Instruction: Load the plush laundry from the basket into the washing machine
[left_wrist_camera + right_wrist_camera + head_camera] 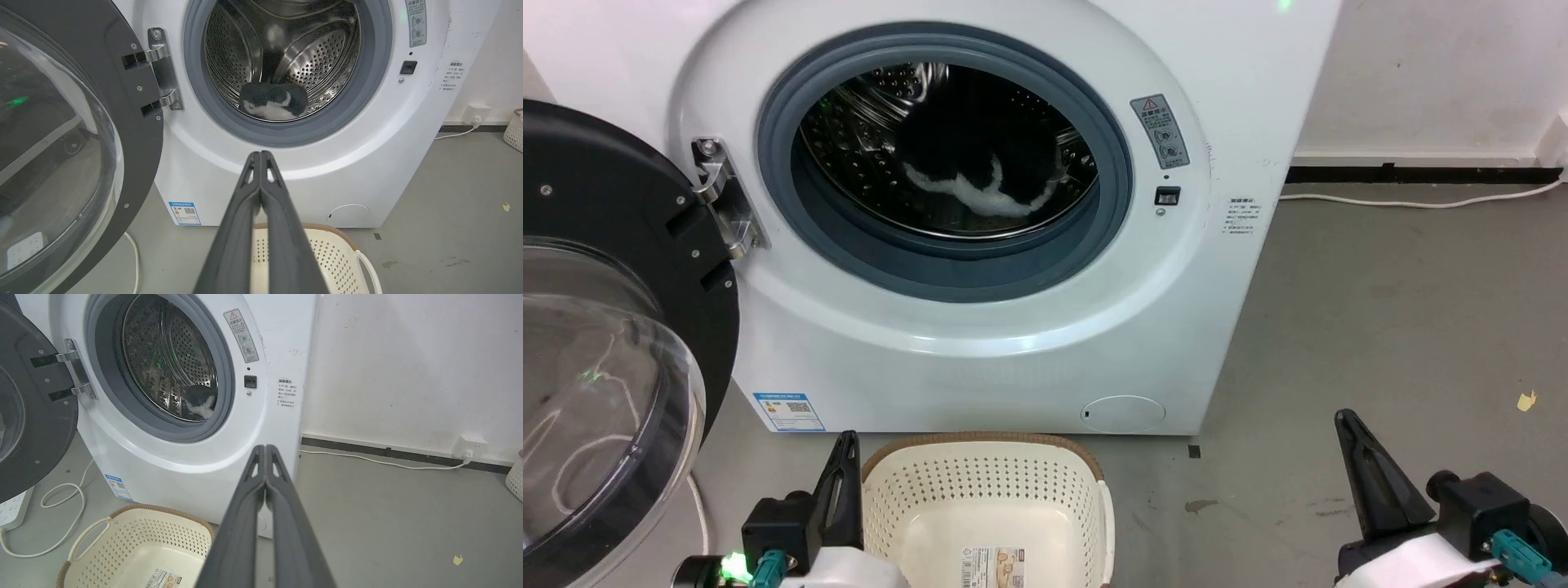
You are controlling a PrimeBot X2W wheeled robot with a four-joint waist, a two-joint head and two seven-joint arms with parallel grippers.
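Observation:
The black plush laundry [980, 175] with white fuzzy patches lies inside the steel drum of the white washing machine [980, 343], whose door [605, 343] hangs open at the left. The plush laundry [273, 102] rests at the drum's bottom; it also shows small [199, 403] in the right wrist view. The cream basket [988, 490] stands on the floor before the washer, holding nothing but its label sticker. My left gripper [848, 441] is shut, just left of the basket [327, 261]. My right gripper [1343, 420] is shut, well right of the basket [135, 543]. Both hold nothing.
A white cable [1421, 200] runs along the wall's foot to a socket [470, 447]. Another cable and a power strip [12, 506] lie on the floor under the door. A second perforated basket [515, 132] stands far right. Grey floor spreads right of the washer.

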